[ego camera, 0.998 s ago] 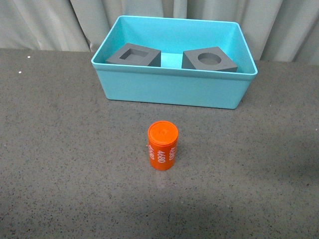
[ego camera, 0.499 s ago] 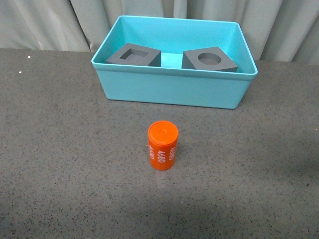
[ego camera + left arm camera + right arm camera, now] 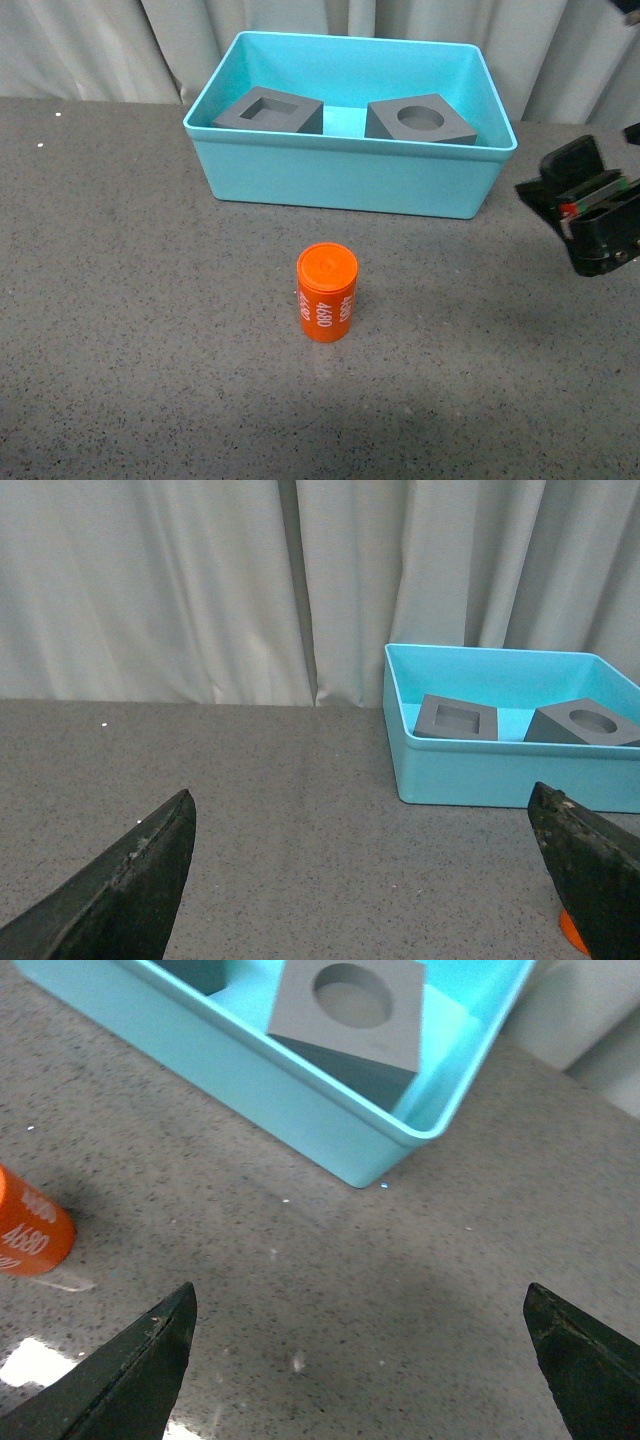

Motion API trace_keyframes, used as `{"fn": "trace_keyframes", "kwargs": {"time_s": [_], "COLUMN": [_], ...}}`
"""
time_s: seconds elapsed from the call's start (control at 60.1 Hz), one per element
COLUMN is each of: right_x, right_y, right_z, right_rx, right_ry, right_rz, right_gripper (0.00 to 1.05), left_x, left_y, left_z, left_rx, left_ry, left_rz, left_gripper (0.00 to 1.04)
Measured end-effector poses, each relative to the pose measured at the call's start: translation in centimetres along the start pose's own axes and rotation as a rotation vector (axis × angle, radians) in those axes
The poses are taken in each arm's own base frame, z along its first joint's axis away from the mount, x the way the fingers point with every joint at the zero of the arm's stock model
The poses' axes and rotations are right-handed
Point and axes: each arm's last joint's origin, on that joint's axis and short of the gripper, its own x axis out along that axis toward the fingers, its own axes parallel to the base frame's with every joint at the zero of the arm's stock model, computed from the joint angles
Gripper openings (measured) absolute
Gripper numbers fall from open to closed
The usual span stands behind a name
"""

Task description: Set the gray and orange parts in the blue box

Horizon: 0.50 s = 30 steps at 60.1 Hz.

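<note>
Newly in view: right end effector [image 3: 588, 205] is showing at the right edge of the front view, beside the right end of the box [image 3: 345, 185], where a moment ago only bare counter [image 3: 120, 300] was showing.
Right side, state: its fingers are standing spread wide in the right wrist view, holding nothing.
Left side, state: left end effector [image 3: 360, 795] is likewise standing wide apart, gripping nothing; it is not showing in the front view.
Box, position: sitting at the far side of the counter, unmoved.
Gray parts: square-recess cube [image 3: 268, 110] is lying in the left half of the box and round-recess cube [image 3: 420, 120] in the right half, apart from each other, both unmoved.
Orange part: cylinder [image 3: 327, 292] is standing upright on the counter in front of the box, well apart from its near wall, where it was a moment ago.
Task standing: both cubes are already lying in the box; only the cylinder is remaining outside.
Meaning of change: the right arm is probably coming in for the cylinder, though it is hanging well to the right of it, with no contact.
Risk: an upright cylinder is liable to tip if one finger is touching first.
</note>
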Motion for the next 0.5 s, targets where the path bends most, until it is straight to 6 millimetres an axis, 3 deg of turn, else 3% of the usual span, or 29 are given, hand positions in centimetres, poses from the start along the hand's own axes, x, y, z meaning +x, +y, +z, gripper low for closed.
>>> {"fn": "trace_keyframes", "kwargs": {"time_s": [0.283,0.499], "right_x": [3.4,5.6], "right_y": [3.2,5.6], "right_z": [2.8,3.1], "right_rx": [-0.137,-0.179], "right_ry": [0.052,0.118], "right_rz": [0.363,0.493], "right_gripper": [0.95,0.95], "left_x": [0.0,0.0], "left_y": [0.0,0.0], "left_z": [0.0,0.0], "left_rx": [0.000,0.000], "left_ry": [0.000,0.000], "left_rz": [0.000,0.000], "left_gripper": [0.98,0.98]}}
